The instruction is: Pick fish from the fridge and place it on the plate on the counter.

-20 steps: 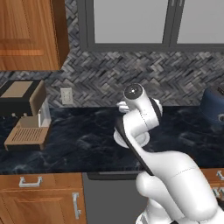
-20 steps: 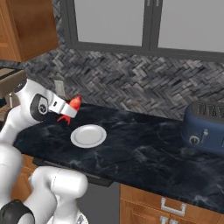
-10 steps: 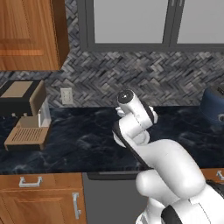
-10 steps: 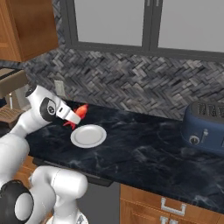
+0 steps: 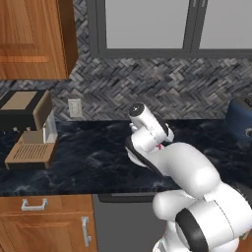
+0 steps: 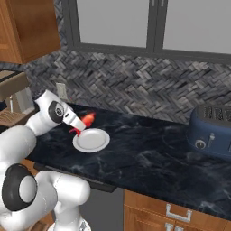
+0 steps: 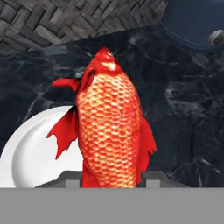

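The red-orange fish hangs in my gripper, which is shut on its tail end, just above the back-left rim of the white plate on the dark marbled counter. In the hand view the fish points away from me with its scaled side up, and the gripper pinches its lower body. The plate lies below and to the left of it. In the left base view my own arm hides the plate and the gripper. The fridge is out of view.
A dark blue toaster stands on the counter at the right. A coffee machine sits at the left end, below a wooden wall cabinet. The herringbone backsplash closes off the back.
The arm has stretched forward and down, carrying the fish from left of the plate to just over its back-left rim. The plate has stayed put.
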